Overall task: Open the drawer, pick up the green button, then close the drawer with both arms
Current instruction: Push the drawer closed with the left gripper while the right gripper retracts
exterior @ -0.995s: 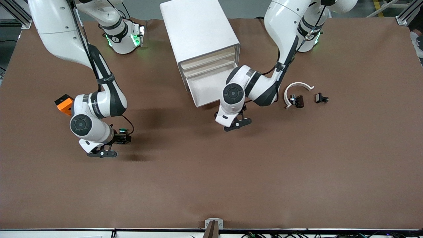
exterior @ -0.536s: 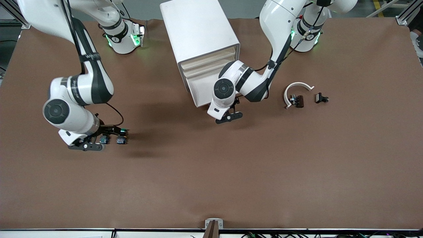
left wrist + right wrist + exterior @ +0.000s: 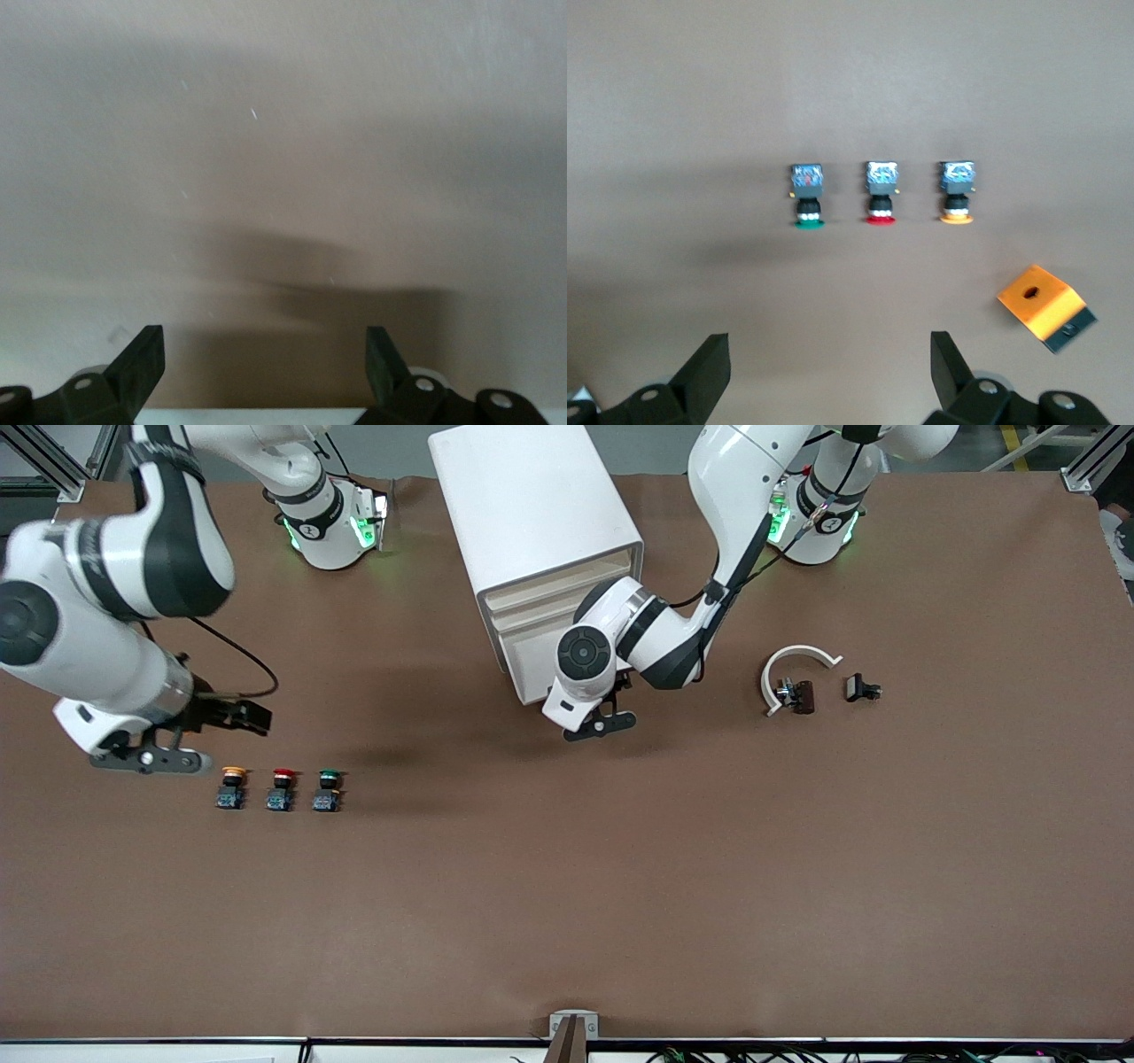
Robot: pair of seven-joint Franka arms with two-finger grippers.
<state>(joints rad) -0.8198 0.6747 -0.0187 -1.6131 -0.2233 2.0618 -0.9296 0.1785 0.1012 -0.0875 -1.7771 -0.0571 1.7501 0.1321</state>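
The green-capped button (image 3: 328, 788) stands on the table at the end of a row with a red-capped (image 3: 282, 788) and a yellow-capped (image 3: 232, 788) button. It also shows in the right wrist view (image 3: 806, 197). My right gripper (image 3: 248, 717) (image 3: 828, 372) is open and empty, up over the table above the row. The white cabinet's bottom drawer (image 3: 530, 677) sticks out a little. My left gripper (image 3: 611, 707) (image 3: 261, 372) is open and empty, low at the drawer's front, with a white edge showing between its fingers.
An orange block (image 3: 1045, 305) lies by the yellow-capped button, hidden by the right arm in the front view. A white curved part (image 3: 797, 660) and two small black parts (image 3: 800, 695) (image 3: 861, 688) lie toward the left arm's end.
My right gripper let go of the green-capped button beside the other two and rose away toward the right arm's end. My left gripper moved in toward the drawer, which slid in a little.
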